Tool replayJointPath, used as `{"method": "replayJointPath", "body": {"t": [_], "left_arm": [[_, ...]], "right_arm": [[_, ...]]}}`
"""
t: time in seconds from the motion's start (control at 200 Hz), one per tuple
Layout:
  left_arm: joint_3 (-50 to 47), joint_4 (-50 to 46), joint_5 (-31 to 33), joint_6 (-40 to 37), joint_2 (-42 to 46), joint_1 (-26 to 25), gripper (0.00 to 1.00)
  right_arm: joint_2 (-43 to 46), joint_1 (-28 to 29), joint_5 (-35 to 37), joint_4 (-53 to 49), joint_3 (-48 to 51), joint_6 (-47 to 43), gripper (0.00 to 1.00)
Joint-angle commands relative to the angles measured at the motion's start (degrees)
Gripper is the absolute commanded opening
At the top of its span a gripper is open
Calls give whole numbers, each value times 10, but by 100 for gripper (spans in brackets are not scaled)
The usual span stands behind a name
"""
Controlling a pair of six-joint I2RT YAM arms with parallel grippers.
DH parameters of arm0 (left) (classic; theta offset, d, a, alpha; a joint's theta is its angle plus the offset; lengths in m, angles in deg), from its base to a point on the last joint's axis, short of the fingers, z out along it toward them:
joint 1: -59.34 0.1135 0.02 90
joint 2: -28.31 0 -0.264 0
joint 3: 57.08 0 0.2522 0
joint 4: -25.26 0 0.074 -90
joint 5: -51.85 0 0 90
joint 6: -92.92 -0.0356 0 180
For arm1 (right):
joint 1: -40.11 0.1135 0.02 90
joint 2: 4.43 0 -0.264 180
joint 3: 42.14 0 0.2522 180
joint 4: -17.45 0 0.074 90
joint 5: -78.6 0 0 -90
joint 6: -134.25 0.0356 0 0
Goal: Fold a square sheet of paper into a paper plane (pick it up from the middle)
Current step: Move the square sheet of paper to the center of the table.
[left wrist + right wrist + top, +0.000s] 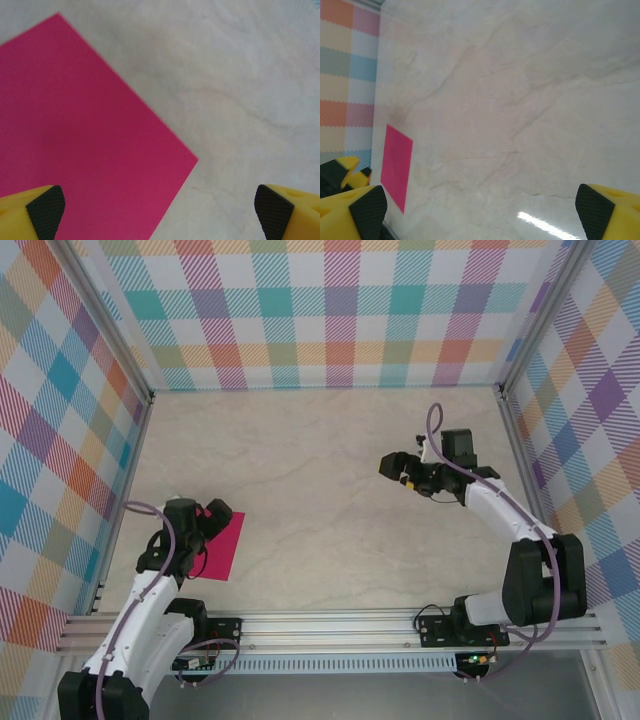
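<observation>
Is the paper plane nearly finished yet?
Not nearly. Nothing is folded: the square sheet of paper lies flat and uncreased on the table. In hand: the left end effector hangs open over the sheet's edge, holding nothing. The right end effector is open too, far from the sheet. Left to do: the pickup from the middle and every fold.

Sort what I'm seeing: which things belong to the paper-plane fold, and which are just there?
Job: square sheet of paper, flat on the table; left gripper, open above it; right gripper, open, far from it.
Just there: checked walls; aluminium rail.
</observation>
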Motion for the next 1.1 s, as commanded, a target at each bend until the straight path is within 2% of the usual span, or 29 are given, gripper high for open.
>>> {"method": "replayJointPath", "body": {"t": [0.0, 0.145, 0.35, 0.795, 0.95, 1.095], "left_arm": [[-20, -23, -27, 43, 15, 9, 100], [-39, 6, -70, 47, 3, 9, 100], [-33, 12, -83, 32, -45, 9, 100], [-8, 40, -116, 40, -185, 2, 100], [5, 72, -119, 71, -254, -39, 100], [37, 93, -89, 123, -298, -125, 100]], "right_arm": [[34, 25, -16, -6, 13, 9, 100], [30, 68, 2, -7, 25, 13, 100], [6, 113, 13, 12, 33, 26, 100], [-38, 144, 24, 17, 21, 30, 100], [-50, 144, 36, 15, 23, 31, 100], [-65, 144, 36, 22, 27, 40, 100]]}}
